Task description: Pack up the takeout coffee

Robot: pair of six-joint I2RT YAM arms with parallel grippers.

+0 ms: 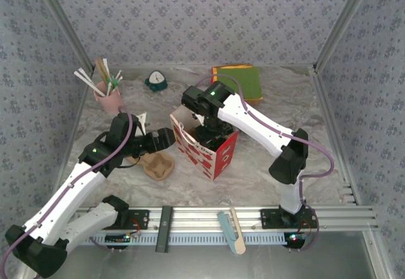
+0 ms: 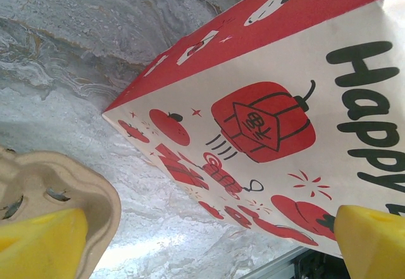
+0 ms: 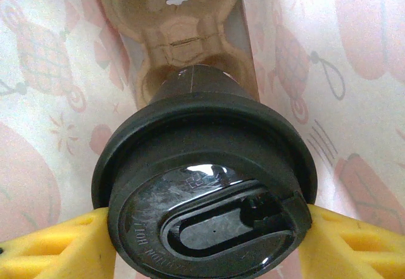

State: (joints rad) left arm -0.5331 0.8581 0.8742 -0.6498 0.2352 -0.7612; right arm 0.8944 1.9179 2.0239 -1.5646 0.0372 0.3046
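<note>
Item: lidded cup (image 3: 209,197), upright, axis vertical, clamped at the lid between my right gripper (image 3: 202,244) pads, inside the paper bag (image 1: 212,155) at mid-table. Carrier (image 3: 174,26) pocket directly beneath. Left gripper (image 2: 207,244): spread wide, empty, beside the bag's left wall.

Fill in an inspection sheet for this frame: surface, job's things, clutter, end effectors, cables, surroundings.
Surface: grey marbled tabletop.
Job's things: lidded cup inside the bag, above a carrier.
Clutter: pink cup of straws, teal toy, green pad, second carrier, two sticks on the rail.
End effectors: left end effector open beside the bag; right end effector clamped on the cup.
Cables: purple cables, loose loops.
Surroundings: patterned walls.
</note>
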